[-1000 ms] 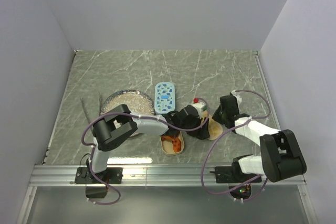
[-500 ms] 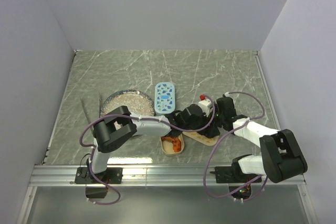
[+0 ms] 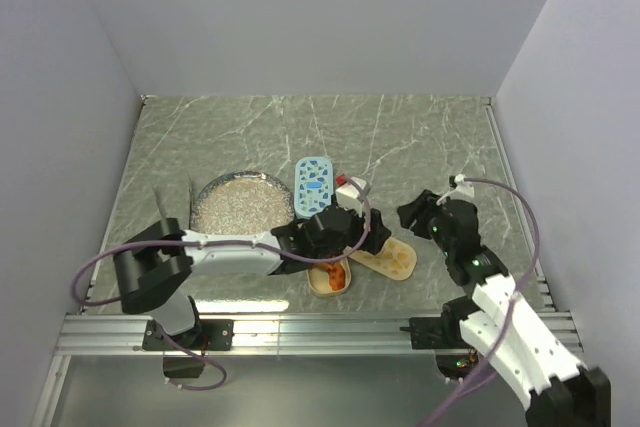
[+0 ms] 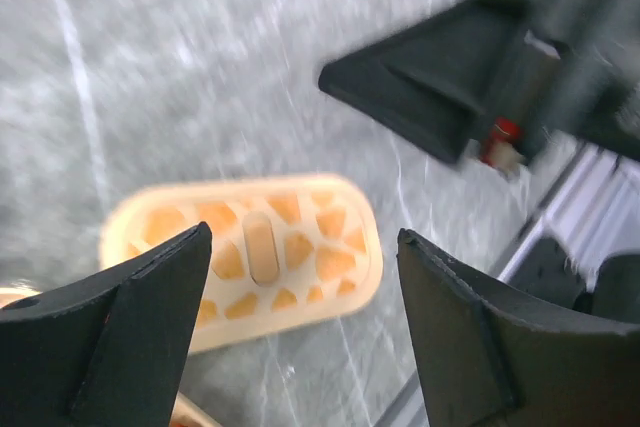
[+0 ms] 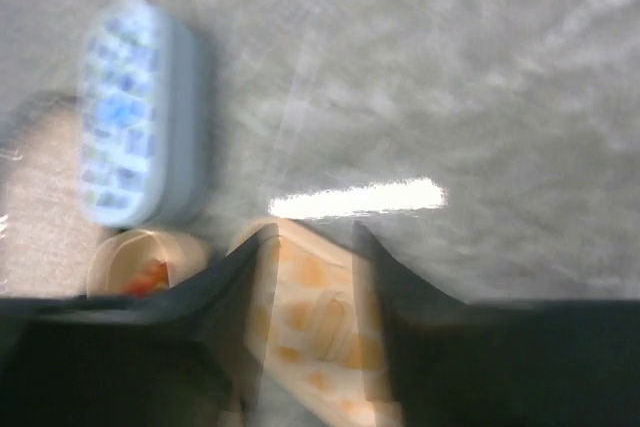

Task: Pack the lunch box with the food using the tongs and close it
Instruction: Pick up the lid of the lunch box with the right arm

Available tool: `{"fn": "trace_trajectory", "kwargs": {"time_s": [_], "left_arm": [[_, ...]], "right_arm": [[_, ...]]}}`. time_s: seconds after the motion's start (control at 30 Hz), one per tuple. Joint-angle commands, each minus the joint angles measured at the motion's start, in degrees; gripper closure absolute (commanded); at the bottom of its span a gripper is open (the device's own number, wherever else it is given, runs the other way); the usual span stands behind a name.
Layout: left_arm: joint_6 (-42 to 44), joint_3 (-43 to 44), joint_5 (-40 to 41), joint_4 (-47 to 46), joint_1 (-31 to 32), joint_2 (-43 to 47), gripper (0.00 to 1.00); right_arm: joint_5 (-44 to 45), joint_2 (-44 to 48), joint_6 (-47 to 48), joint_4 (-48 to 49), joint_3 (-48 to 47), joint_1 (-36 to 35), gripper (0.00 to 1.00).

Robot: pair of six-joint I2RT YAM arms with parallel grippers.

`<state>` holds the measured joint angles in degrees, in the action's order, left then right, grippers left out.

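The food (image 3: pixel 330 271), small orange and reddish chunks, sits in an open beige oval tub (image 3: pixel 322 291) near the front middle of the grey marbled table (image 3: pixel 430 137). Just to the right of the tub lies a matching beige oval lid (image 3: pixel 395 261), flat on the table, with darker orange shapes patterned across it. You cannot tell from these views whether the lid and tub touch. Your left gripper (image 3: pixel 368 239) reaches in from the left and hangs over the lid's left end. Its two black fingers (image 4: pixel 120 347) are spread wide and grasp nothing, and its wrist view shows the lid on the table below the gap. Your right gripper (image 3: pixel 412 212) sits just right of the lid, apart from it. Its wrist view is blurred, but a gap shows between the fingers with nothing in it, so it is released. Behind the tub lies a pale blue oval box (image 3: pixel 314 185) with a darker blue pattern. To the left of that is a round silvery speckled plate (image 3: pixel 240 202). Thin dark tongs (image 3: pixel 159 211) lie on the table just left of the plate, well apart from both grippers.
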<state>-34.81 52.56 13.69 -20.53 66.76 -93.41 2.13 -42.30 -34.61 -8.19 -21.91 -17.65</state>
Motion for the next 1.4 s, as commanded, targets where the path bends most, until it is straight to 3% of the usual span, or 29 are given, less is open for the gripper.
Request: {"fn": "trace_trajectory", "kwargs": {"time_s": [0.0,0.03,0.23,0.37,0.5,0.67,0.9,1.13,1.37], "left_arm": [[3.1,-1.3,8.8,-3.1,0.2,6.6,0.18],[3.1,-2.1,10.3,-3.2,0.3,7.7,0.16],[2.6,-8.8,10.7,-3.7,-1.6,15.9,0.01],[0.6,-15.4,1.7,-5.2,-7.7,22.5,0.01],[0.7,-18.7,2.4,-3.6,-11.2,27.3,0.01],[1.2,-19.5,4.1,-0.9,-13.0,30.4,0.01],[0.4,-20.4,4.8,0.9,-16.7,29.6,0.01],[-1.3,-22.7,-1.4,-1.1,-23.7,27.2,0.0],[-1.4,-24.5,-3.3,-1.7,-25.7,29.4,0.01]], "right_arm": [[-4.5,8.4,6.6,0.0,1.7,-0.4,0.16],[-5.3,10.2,8.7,-0.7,0.7,-0.4,0.03],[-9.4,5.3,11.2,-13.6,-9.5,-0.4,0.01],[-14.0,-4.5,11.9,-19.4,-15.3,-0.5,0.0],[-16.1,-11.5,7.7,-20.5,-14.2,-3.7,0.0],[-5.3,-13.0,2.0,-21.8,-11.9,-14.2,0.0],[2.3,-8.4,-6.1,-22.0,-7.8,-25.1,0.0],[6.2,-15.5,-12.1,-16.8,-5.2,-38.2,0.06],[12.4,-23.3,-13.9,-14.3,-7.8,-40.6,0.05]]}}
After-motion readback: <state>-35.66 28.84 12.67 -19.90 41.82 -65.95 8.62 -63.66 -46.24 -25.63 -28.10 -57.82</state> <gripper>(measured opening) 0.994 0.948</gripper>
